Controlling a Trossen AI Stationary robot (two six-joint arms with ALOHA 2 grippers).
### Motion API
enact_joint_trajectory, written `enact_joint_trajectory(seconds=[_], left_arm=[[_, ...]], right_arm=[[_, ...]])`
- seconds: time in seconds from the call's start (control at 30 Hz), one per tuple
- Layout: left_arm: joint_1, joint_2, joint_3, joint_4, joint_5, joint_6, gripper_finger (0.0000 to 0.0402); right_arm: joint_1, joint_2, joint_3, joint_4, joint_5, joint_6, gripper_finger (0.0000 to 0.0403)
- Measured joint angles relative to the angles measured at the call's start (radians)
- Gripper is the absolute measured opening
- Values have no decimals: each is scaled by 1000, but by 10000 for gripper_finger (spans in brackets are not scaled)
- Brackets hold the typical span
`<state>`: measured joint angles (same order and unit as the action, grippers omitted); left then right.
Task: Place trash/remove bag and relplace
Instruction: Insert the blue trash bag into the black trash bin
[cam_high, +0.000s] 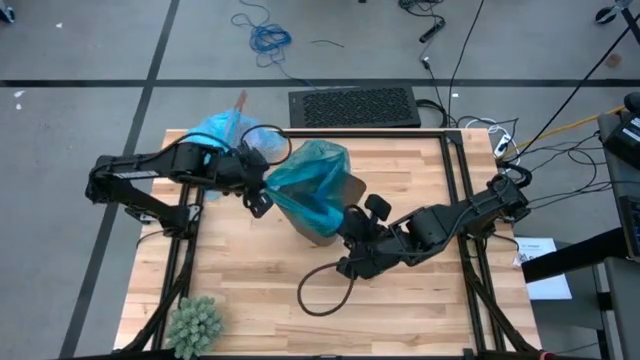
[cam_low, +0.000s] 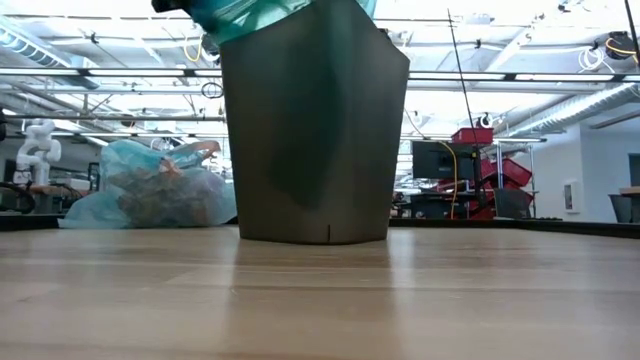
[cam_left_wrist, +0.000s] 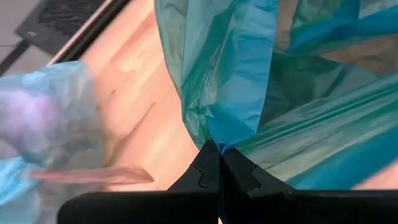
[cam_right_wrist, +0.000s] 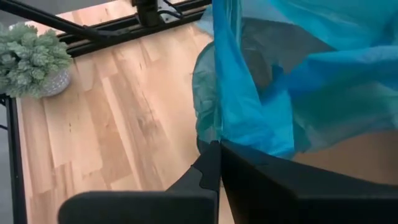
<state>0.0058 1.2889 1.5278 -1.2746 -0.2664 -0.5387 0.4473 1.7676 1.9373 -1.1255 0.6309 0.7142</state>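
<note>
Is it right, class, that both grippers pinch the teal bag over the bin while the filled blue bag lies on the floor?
Not quite: the filled blue bag lies on the table behind the bin, as the low view shows. The rest holds.

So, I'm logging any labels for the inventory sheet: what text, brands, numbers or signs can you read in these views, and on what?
No text can be read in any view.
White paper on the floor beside the table: it may carry print, but too small to read.
Teal bag, bin, blue bag, plant: no label shows.
Room behind in the low view: no sign that can be read.
</note>
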Motion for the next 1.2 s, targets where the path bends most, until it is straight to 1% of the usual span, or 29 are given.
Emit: enact_joint_trajectory(seconds=[0.07,0.17,0.27,0.33,0.53,0.67,0.87,0.97,1.07,1.2], left_arm=[[-17,-11,-27,0,-25,-27,0],[-35,-33,-114,49,-25,-63,0],[-47,-57,-202,135,-2,-88,0],[-47,-70,-230,193,21,-106,0],[-46,-92,-234,219,23,-109,0],[-47,-92,-234,219,-13,-99,0],[-47,-98,-302,276,-21,-111,0],[-55,-100,-308,285,-11,-132,0],[-63,-133,-311,298,-12,-137,0],[-64,-164,-309,260,-62,-155,0]], right_arm=[[0,6,0,0,0,-3,0],[0,25,0,-6,-6,-12,0],[0,47,0,-13,-26,-14,0],[0,49,0,-13,-34,-9,0],[6,28,0,-9,-34,35,0],[9,23,1,-33,-49,61,0],[12,64,0,-74,-64,82,0],[19,65,0,-58,-57,94,0],[28,59,0,-22,-54,89,0],[34,61,0,-39,-57,87,0]])
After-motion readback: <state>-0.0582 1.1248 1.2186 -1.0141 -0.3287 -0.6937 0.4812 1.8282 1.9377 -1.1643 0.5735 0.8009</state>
